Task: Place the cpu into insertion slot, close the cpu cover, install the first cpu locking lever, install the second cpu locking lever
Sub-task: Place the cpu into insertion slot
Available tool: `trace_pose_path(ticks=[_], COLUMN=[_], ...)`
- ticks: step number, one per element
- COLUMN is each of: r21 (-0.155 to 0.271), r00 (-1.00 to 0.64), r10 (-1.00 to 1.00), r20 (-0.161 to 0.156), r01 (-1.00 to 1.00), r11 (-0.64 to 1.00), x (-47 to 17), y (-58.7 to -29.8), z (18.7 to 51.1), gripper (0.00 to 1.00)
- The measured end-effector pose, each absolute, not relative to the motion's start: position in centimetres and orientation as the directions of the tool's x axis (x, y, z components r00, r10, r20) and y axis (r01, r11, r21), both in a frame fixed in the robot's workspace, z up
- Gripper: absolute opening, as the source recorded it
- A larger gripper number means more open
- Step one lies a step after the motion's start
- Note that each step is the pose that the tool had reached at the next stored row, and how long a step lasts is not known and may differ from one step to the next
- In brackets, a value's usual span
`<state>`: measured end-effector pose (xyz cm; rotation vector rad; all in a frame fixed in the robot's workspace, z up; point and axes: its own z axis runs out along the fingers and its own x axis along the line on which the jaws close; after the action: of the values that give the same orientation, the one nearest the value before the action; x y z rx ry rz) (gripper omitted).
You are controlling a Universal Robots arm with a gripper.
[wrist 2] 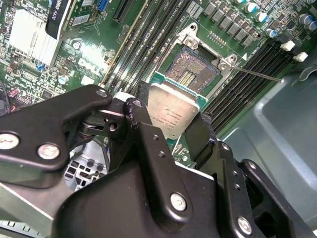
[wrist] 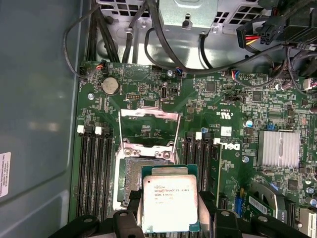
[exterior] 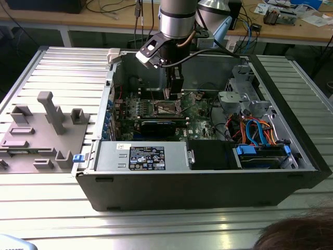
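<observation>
My gripper [wrist 2: 171, 118] is shut on the cpu [wrist 2: 172, 110], a flat silver square held by two opposite edges between the black fingers [wrist 2: 142, 101]. The chip hangs a little above the green board, overlapping one side of the insertion slot [wrist 2: 191, 70], whose dark pin field lies bare. In the first wrist view the cpu [wrist: 170, 203] covers a corner of the slot [wrist: 130, 173], and the cpu cover [wrist: 148, 130] stands flipped open beyond it. A thin locking lever [wrist 2: 257, 74] sticks out free beside the socket. In the exterior view the gripper [exterior: 169, 95] reaches down into the computer case above the slot [exterior: 165, 108].
Long memory slots [wrist: 91, 168] flank the socket on both sides. A black graphics card [exterior: 158, 127], a silver heat sink [wrist: 279, 148], cables [exterior: 255, 130] and case walls [exterior: 182, 182] surround the board. A grey fixture plate [exterior: 41, 130] lies at the exterior view's left. A person's hair [exterior: 296, 234] shows at the lower right.
</observation>
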<state>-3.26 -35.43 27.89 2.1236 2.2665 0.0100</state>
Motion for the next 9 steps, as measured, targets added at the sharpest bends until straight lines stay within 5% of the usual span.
trace_pose_path(ticks=[9], r21=[0.029], r00=[-0.056], r10=[0.998], r20=[-0.023], r01=[0.998], r11=[0.057], x=[-3.26], y=[-35.43], z=[27.85], gripper=[0.54])
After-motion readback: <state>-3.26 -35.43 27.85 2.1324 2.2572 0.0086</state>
